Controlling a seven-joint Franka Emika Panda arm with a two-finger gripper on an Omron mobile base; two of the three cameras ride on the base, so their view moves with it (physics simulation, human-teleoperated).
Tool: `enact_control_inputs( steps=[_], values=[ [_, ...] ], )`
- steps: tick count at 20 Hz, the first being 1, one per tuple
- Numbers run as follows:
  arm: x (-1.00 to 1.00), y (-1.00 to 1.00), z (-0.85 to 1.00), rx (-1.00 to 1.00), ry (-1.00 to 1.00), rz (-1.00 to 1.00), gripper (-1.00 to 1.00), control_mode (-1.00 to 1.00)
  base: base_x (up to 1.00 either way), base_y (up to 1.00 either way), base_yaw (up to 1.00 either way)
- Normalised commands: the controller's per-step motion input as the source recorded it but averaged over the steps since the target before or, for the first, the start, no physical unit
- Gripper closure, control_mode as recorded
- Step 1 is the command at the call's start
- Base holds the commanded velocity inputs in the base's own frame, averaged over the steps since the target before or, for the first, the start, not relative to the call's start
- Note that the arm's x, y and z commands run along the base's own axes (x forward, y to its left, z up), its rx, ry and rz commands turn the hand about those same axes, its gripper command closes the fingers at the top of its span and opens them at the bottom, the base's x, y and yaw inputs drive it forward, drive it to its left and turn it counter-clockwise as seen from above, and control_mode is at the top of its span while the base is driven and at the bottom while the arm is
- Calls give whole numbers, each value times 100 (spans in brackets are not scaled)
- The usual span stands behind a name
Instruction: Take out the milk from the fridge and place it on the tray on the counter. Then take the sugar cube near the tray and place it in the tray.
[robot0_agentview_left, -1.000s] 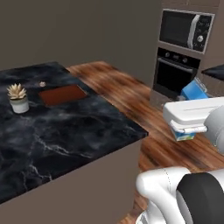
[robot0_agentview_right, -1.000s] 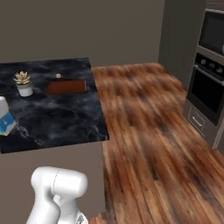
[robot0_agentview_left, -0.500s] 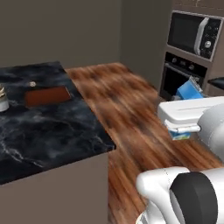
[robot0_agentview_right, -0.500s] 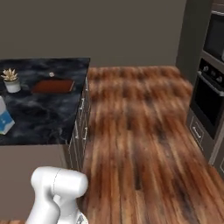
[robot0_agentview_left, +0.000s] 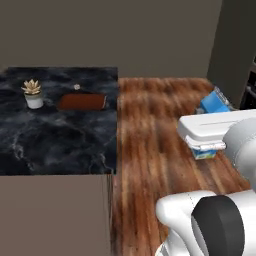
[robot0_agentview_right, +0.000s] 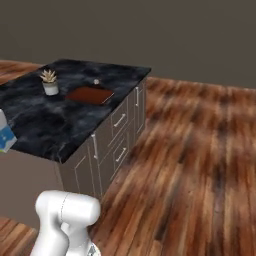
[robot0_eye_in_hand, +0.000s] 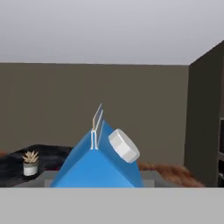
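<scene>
Base has swung, counter now square ahead; gripper's hold on milk cannot be told, so carton may slip before tray.

the white arm with dark joints rises at the lower right of the left base view and folds forward, its flat white hand held level. the two-finger pincer is closed around a small bright-blue gabled carton.
</scene>
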Motion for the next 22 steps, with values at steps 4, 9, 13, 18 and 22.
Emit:
enact_control_inputs(
  steps=[4, 9, 13, 18, 22],
  values=[
    [0, 0, 0, 0, 0, 0, 100, 100, 66, -61, 68],
    [0, 0, 0, 0, 0, 0, 100, 100, 67, -68, 66],
    [0, 0, 0, 0, 0, 0, 100, 100, 38, -79, 59],
    [0, 0, 0, 0, 0, 0, 100, 100, 27, -84, 59],
    [0, 0, 0, 0, 0, 0, 100, 100, 23, -86, 59]
  ],
)
